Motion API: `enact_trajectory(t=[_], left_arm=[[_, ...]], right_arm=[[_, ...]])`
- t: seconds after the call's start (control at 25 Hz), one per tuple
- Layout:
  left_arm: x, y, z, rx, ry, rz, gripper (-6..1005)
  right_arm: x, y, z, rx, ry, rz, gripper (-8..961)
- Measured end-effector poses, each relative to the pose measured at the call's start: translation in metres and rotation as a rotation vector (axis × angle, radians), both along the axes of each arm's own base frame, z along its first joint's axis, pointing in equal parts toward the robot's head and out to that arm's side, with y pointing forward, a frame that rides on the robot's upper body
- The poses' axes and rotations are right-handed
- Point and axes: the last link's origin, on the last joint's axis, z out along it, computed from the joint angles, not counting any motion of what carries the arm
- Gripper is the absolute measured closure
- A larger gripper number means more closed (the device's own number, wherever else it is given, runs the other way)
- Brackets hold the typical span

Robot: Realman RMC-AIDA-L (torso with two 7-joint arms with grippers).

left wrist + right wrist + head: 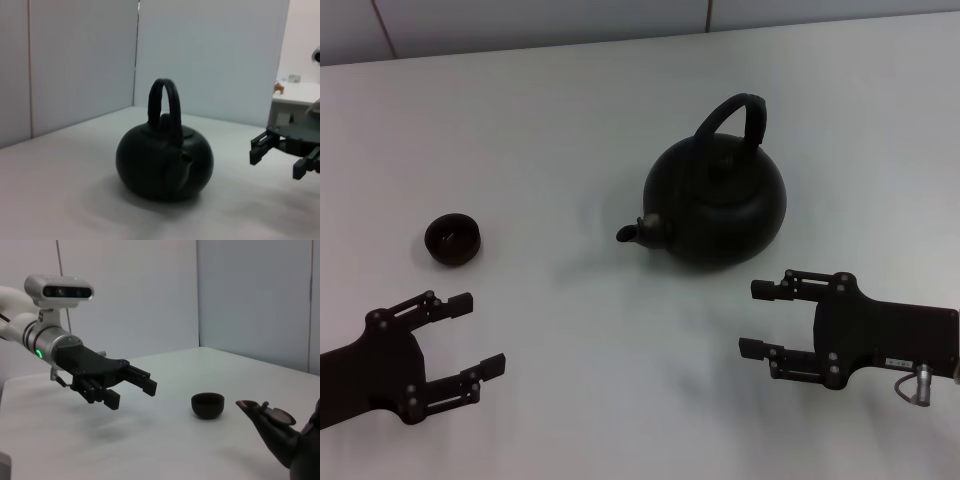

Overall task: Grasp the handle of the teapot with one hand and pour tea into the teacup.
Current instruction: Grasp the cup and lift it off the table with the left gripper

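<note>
Open right end effector (760, 318), teapot (720, 205), teacup (208, 405) beyond spout (260, 415)

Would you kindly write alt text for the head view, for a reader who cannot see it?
A black teapot with an arched handle sits on a white table, spout pointing toward a small black teacup well apart from it. Nearer the camera, the left end effector and right end effector hover open, holding nothing.

You have a plain white desk (570, 380) in front of you. On it the black teapot (715, 205) stands upright, its spout turned toward the small black teacup (452, 240), which sits well apart to its left.
</note>
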Motion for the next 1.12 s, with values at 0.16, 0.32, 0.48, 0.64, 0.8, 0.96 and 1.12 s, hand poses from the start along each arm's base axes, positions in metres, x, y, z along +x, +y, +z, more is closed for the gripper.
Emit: enact_trajectory(t=[0.16, 0.32, 0.48, 0.64, 0.8, 0.96, 1.12], left_arm=[[-0.0025, 0.0008, -0.0005, 0.007, 0.014, 0.01, 198], [-0.0027, 0.0007, -0.0005, 0.008, 0.017, 0.007, 198], [-0.0031, 0.0007, -0.0002, 0.012, 0.02, 0.004, 198], [-0.0032, 0.0, 0.0006, 0.014, 0.016, 0.004, 198], [-0.0032, -0.0002, 0.0006, 0.014, 0.015, 0.004, 198], [-0.0025, 0.0005, 0.0002, 0.025, 0.008, 0.008, 198], [-0.003, 0.007, 0.0051, 0.133, -0.034, 0.049, 198]], right_arm=[[0.0014, 0.0005, -0.0006, 0.01, -0.014, 0.005, 289], [0.0009, 0.0026, -0.0016, 0.012, -0.021, 0.008, 289], [0.0, 0.0046, -0.0018, 0.014, -0.022, 0.01, 289], [-0.0006, 0.0053, -0.002, 0.014, -0.022, 0.012, 289], [-0.0007, 0.0054, -0.0021, 0.014, -0.022, 0.013, 289], [-0.0012, 0.0045, -0.0024, 0.012, -0.018, 0.015, 289], [-0.0014, 0.0036, -0.0022, 0.015, -0.012, 0.013, 289]])
